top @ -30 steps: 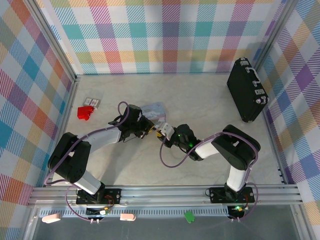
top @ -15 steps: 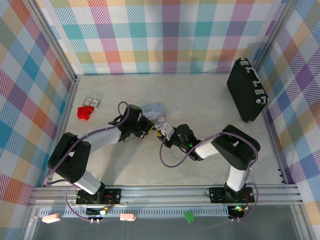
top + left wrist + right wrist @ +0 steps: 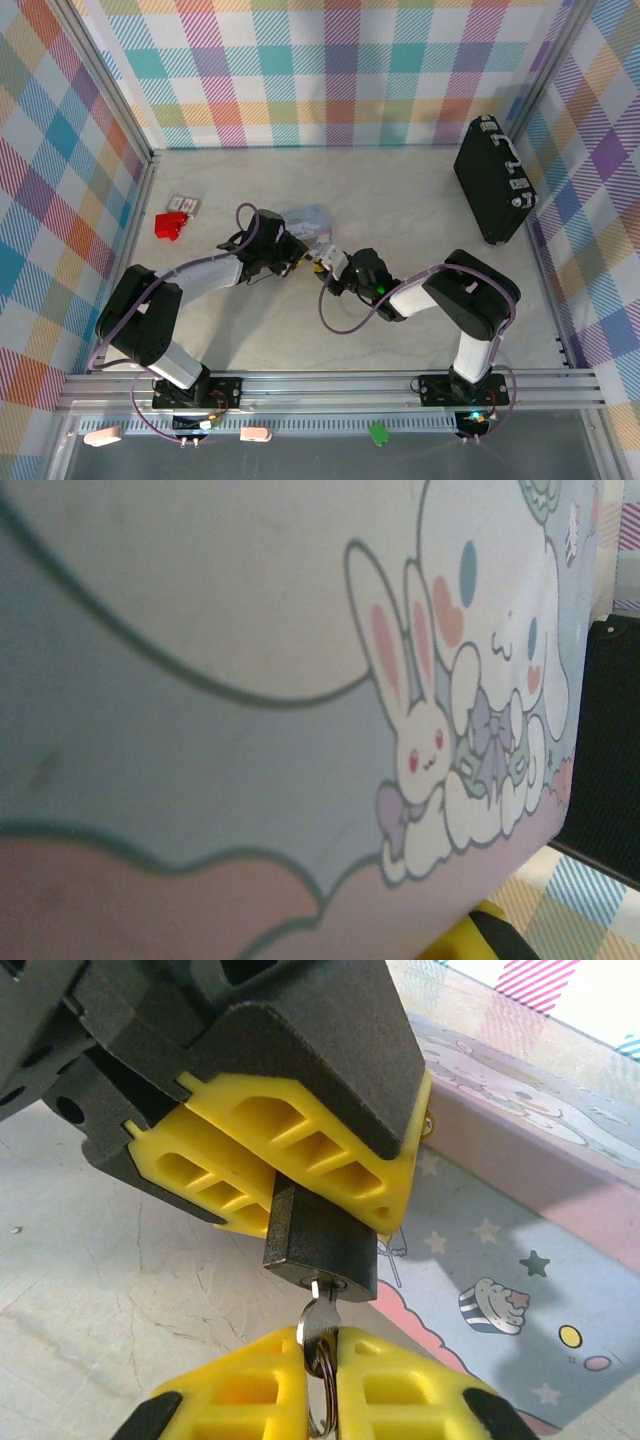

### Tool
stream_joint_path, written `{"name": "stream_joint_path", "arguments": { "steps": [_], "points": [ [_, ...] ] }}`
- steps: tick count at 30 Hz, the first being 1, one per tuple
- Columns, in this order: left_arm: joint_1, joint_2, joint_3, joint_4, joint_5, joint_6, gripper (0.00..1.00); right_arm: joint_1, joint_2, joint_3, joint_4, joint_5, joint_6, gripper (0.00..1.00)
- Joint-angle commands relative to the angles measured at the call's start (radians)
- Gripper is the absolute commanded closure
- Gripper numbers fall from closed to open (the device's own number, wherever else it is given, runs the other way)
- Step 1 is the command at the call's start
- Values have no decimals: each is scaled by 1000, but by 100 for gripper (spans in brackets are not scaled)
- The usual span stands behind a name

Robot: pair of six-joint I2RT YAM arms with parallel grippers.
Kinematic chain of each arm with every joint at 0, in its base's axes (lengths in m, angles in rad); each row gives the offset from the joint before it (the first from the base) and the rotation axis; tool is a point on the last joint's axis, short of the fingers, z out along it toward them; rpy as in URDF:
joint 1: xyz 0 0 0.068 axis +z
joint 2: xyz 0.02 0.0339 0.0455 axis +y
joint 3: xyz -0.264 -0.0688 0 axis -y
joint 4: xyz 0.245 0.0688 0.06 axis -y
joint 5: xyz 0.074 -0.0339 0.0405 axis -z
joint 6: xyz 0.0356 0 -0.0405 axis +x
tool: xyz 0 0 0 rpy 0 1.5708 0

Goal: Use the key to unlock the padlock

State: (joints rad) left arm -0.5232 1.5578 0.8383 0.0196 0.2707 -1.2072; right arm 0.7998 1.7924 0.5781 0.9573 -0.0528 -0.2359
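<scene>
My right pincer (image 3: 320, 1365) is pinched shut on the little grey key (image 3: 318, 1322). The key sticks into the bottom of the black padlock (image 3: 322, 1248). My left pincer (image 3: 290, 1185) squeezes the padlock from above, holding it just over the worktop (image 3: 100, 1290), beside the cartoon tin (image 3: 520, 1260).

Two arms (image 3: 205, 270) — white links, black joints, purple cables (image 3: 340, 332) — end in ribbed yellow fingers (image 3: 245, 1390) backed black.
</scene>
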Motion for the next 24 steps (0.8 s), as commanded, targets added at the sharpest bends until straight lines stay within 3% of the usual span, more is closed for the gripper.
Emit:
{"name": "stream_joint_path", "arguments": {
  "steps": [1, 6, 12, 16, 24],
  "points": [
    [-27, -5, 16, 6, 44, 5, 100, 6, -3, 33, 34, 3, 45, 90],
    [-30, -2, 12, 9, 42, 5, 100, 6, -17, 44, 8, -4, 127, 90],
    [-32, 6, 3, 14, 37, 6, 100, 3, -58, 84, -163, -16, 320, 92],
    [-32, 13, -7, 12, 27, 16, 100, -5, -85, 111, -300, -124, 503, 93],
    [-34, 46, -14, 25, 18, 38, 100, -16, -49, 94, -299, -302, 815, 97]
  ]
}}
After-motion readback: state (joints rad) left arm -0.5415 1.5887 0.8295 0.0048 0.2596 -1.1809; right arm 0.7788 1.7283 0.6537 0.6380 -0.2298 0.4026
